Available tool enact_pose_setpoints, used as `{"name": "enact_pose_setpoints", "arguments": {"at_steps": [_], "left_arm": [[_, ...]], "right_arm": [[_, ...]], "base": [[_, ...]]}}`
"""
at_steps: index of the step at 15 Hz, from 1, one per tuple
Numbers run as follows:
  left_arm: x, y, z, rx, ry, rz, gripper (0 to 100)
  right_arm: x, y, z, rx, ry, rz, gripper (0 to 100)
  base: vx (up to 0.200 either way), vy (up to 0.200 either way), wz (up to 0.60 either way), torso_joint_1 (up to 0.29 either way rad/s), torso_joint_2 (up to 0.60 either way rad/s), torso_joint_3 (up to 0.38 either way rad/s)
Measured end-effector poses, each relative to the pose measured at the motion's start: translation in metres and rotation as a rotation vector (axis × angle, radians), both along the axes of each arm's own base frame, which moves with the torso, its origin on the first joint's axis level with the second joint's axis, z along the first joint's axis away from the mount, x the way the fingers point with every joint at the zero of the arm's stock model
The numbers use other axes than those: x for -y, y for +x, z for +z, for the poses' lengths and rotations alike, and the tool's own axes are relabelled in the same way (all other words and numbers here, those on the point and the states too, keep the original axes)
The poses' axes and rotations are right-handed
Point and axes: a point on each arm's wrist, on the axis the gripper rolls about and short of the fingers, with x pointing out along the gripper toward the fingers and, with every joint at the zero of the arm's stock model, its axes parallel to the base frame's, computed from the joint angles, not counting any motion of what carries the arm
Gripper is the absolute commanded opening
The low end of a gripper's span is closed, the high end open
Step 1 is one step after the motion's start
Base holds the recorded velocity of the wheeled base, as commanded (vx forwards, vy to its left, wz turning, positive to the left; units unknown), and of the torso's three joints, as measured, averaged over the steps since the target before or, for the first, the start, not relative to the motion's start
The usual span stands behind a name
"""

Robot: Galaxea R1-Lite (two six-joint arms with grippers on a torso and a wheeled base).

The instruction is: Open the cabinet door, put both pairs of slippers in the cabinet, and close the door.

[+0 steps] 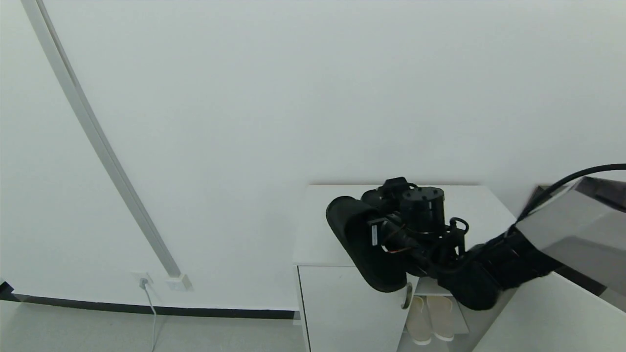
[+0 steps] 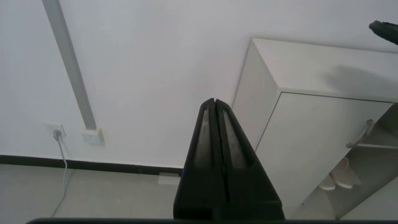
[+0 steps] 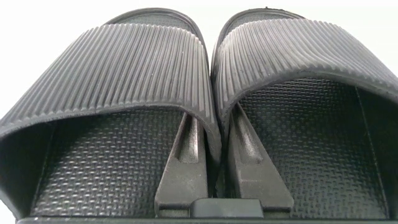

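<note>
My right gripper (image 3: 214, 119) is shut on a pair of black slippers (image 3: 143, 81), pinching their inner sides together between its fingers (image 3: 186, 165). In the head view the black slippers (image 1: 364, 244) hang above the front edge of the white cabinet (image 1: 318, 234). The cabinet's right door (image 1: 552, 318) stands open, while its left door (image 1: 342, 313) is closed. A pair of white slippers (image 1: 430, 318) lies on a shelf inside. My left gripper (image 2: 215, 102) is shut with nothing in it, held off to the left of the cabinet (image 2: 311, 124), where the white slippers (image 2: 339, 177) show too.
A grey cable duct (image 1: 98, 137) runs down the white wall to a socket with a plugged cord (image 1: 143, 282). The closed door carries a handle (image 1: 407, 296) at its inner edge. Bare floor lies left of the cabinet.
</note>
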Motion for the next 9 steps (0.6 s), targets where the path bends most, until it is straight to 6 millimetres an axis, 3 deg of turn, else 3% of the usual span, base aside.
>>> {"name": "enact_pose_setpoints", "arguments": {"at_steps": [5, 9], "left_arm": [[0.0, 0.0, 0.0, -0.001, 0.0, 0.0, 0], [0.0, 0.0, 0.0, -0.001, 0.0, 0.0, 0]], "right_arm": [[0.044, -0.071, 0.021, -0.017, 0.033, 0.254, 0], [0.056, -0.087, 0.035, 0.002, 0.043, 0.276, 0]], "base": [[0.0, 0.0, 0.0, 0.0, 0.0, 0.0], [0.0, 0.0, 0.0, 0.0, 0.0, 0.0]]}}
